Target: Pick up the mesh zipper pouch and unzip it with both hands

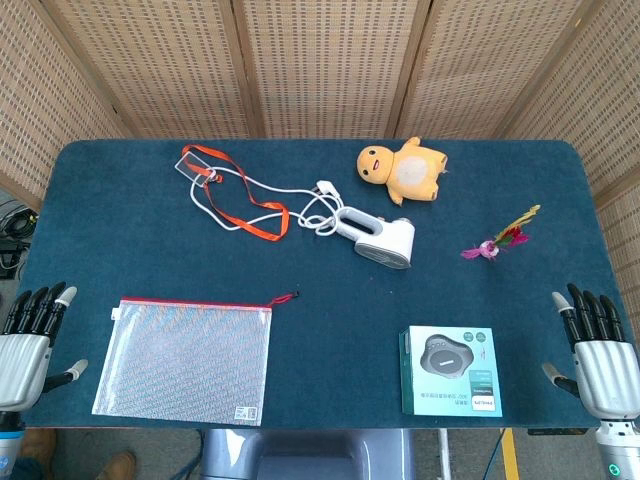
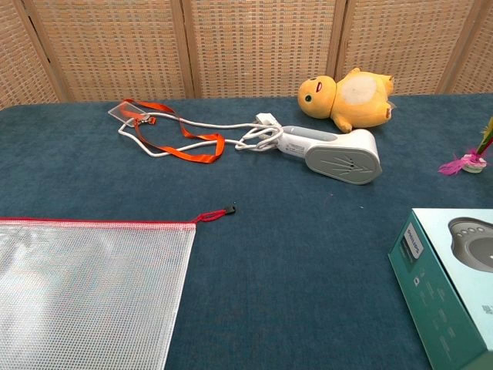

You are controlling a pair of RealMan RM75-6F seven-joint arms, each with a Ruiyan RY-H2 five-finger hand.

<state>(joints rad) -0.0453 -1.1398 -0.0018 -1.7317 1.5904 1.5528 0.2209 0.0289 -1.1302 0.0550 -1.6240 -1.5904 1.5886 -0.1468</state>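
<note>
Mesh zipper pouch (image 1: 185, 358) lies flat at the table's (image 1: 330, 330) front left: clear mesh, red zipper along top, pull tab (image 1: 288, 297) at right. My left hand (image 1: 28, 345) and right hand (image 1: 598, 350) hover empty, fingers apart.

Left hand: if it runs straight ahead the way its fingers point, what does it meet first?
Nothing, apparently. The left hand points up the dark blue table's left edge; the clear mesh red-zipped pouch lies off to its right. Height is unclear.
</note>
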